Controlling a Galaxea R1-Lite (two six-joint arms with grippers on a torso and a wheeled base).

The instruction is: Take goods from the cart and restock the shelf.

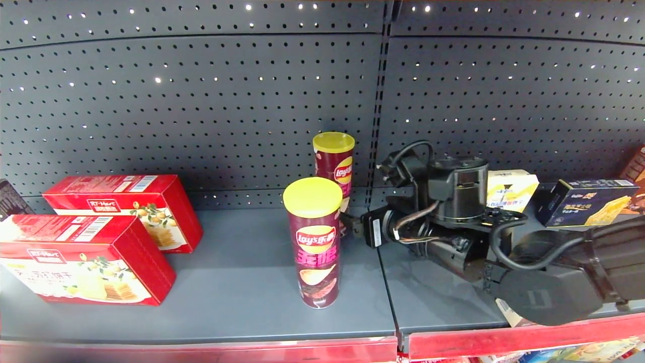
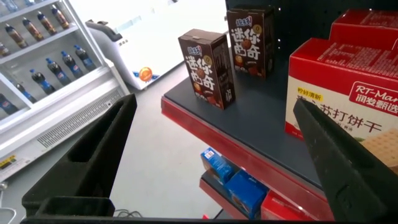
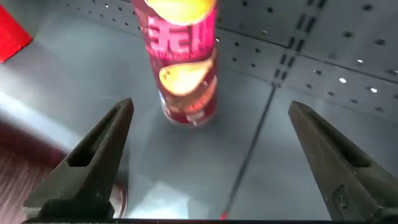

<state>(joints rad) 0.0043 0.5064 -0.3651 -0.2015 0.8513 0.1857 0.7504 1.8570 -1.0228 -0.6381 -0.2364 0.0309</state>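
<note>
Right end effector (image 3: 210,104), fingers spread wide, nothing pinched between them. A chip can (image 3: 183,62) is seen upright on the shelf (image 3: 74,93) ahead of the gap, untouched by either finger. Whether it is the front chip can (image 1: 312,242) or the rear chip can (image 1: 333,161) cannot be told with certainty. In the head view the fingers are placed just beside the lower part of the rear one and behind the front one.

The step in hand is judged to be the release of a can. Both cans are already set on the shelf board, one behind the other, and the placing of this item is taken as done.

The next move is judged to call for a straight withdrawal along the line of the fingers, kept spread and level. Neither can should be brushed, since tall, narrow cans are easily tipped. The cart is then to be revisited for further goods.

The right arm (image 1: 554,272) is laid low and nearly level over the shelf, its wrist turned toward the cans. A pale box (image 1: 511,189) and a dark blue box (image 1: 587,201) are seen beyond it, against the pegboard back panel (image 1: 201,101).

Left end effector (image 2: 214,102), likewise spread and empty, is held off the end of the shelf. Two brown cartons (image 2: 208,68) are seen ahead of it, and red biscuit boxes (image 2: 348,87) beyond one finger.
</note>
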